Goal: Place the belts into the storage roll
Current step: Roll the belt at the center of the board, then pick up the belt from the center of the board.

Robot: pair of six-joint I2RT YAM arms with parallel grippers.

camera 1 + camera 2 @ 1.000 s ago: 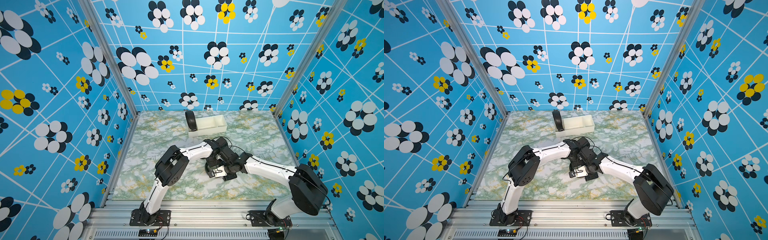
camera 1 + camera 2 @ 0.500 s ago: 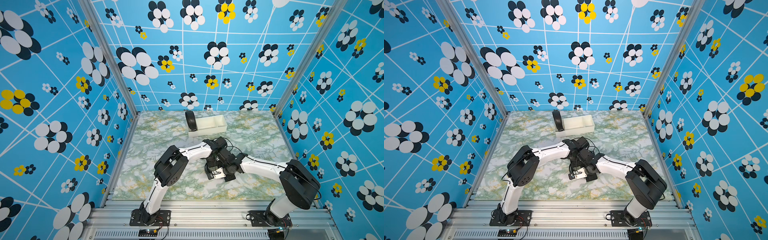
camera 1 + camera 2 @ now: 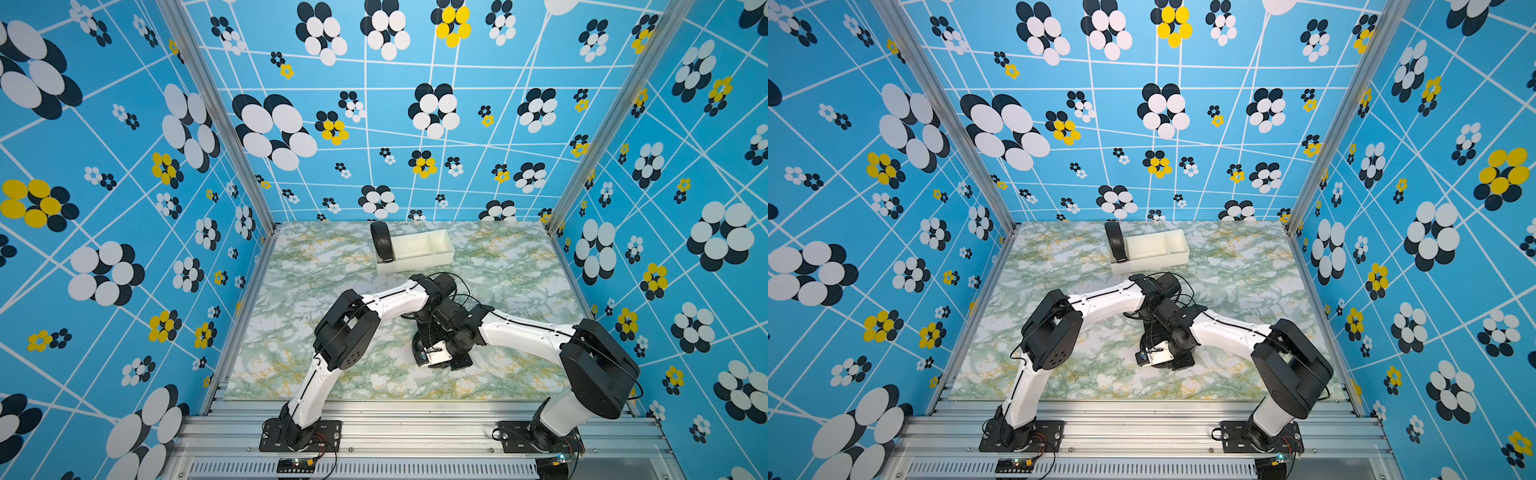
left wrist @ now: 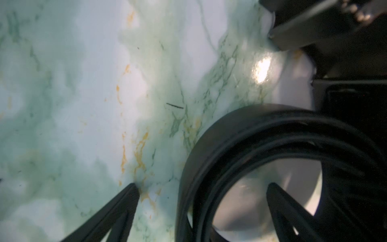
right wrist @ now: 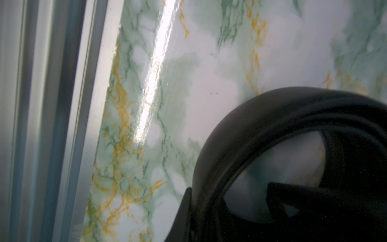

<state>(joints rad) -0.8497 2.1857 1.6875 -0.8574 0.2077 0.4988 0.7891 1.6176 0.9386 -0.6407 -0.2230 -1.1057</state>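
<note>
One coiled belt (image 4: 240, 130) lies between the arms: right gripper (image 5: 228, 186) pinches its wall, left gripper (image 4: 202, 184) gapes wide (straddling it). Tray (image 3: 419, 264) sits straight beyond.

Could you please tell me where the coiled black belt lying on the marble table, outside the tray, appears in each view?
In a top view: table's centre, under both robot wrists; only a dark arc of the coiled black belt seems to show.
In a top view: likewise, same spot.
Left wrist: large ring filling the picture's lower right.
Right wrist: large ring filling the picture's lower right.
Shared landmark: the green-and-gold veined marble tabletop.
</note>
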